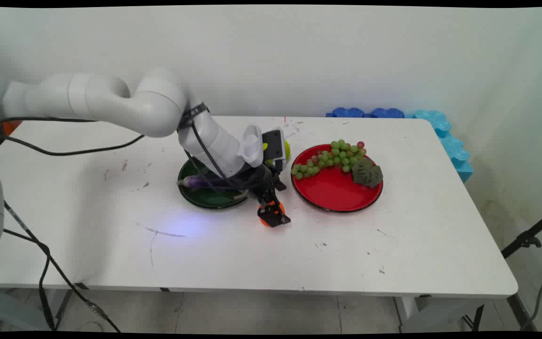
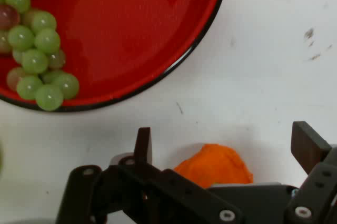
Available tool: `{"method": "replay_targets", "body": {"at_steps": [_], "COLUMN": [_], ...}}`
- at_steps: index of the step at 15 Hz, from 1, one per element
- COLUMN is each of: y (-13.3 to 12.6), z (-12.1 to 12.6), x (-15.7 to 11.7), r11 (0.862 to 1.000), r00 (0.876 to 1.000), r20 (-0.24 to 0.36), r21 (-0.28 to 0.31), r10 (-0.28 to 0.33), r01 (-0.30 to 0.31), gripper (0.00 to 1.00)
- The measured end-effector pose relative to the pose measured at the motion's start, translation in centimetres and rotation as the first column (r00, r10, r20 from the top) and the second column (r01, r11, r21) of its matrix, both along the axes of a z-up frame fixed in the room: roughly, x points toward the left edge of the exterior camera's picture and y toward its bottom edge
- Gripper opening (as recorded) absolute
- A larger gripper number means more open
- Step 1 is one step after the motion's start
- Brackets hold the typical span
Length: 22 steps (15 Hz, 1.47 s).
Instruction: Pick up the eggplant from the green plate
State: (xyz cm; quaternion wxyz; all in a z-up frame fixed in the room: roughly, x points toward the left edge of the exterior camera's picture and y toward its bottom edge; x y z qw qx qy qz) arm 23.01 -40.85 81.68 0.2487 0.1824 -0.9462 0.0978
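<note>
Orange and rounded, a small fruit-like object point(image 2: 213, 165) lies on the white table point(image 1: 252, 254) between the green plate point(image 1: 205, 197) and the red plate point(image 1: 334, 195), touching neither. The gripper point(image 1: 273, 216) is low above the table with its jaws spread wide, one finger on each side of the orange piece and neither pressing it. By its look it is probably light, smooth and a little slippery, likely a toy; a grip across its widest middle seems safest. Green grapes point(image 1: 332, 157) and a dark leaf point(image 1: 366, 172) sit on the red plate, a purple eggplant point(image 1: 198, 181) on the green one
</note>
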Motion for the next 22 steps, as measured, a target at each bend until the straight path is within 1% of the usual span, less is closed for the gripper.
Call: {"method": "replay_targets", "body": {"at_steps": [3, 6, 9, 13, 15, 17, 22], "y": [0.3, 0.6, 0.5, -0.1, -0.8, -1.5, -2.9], "z": [2.5, 6.3, 9.8, 11.9, 12.4, 12.0, 8.8], "x": [0.3, 1.6, 4.0, 6.9, 8.7, 10.2, 12.9], "r11": [1.000, 0.999, 0.998, 0.998, 0.998, 0.999, 1.000], "r00": [1.000, 0.999, 0.998, 0.998, 0.998, 0.996, 0.990], "r20": [-0.022, -0.035, -0.017, 0.022, 0.052, 0.081, 0.141], "r21": [-0.010, -0.029, -0.041, -0.044, -0.040, -0.032, 0.008], "r10": [-0.010, -0.037, -0.056, -0.052, -0.043, -0.033, -0.013], "r01": [0.010, 0.036, 0.055, 0.053, 0.045, 0.035, 0.012], "gripper": [1.00, 1.00, 1.00, 1.00, 1.00, 1.00, 1.00]}}
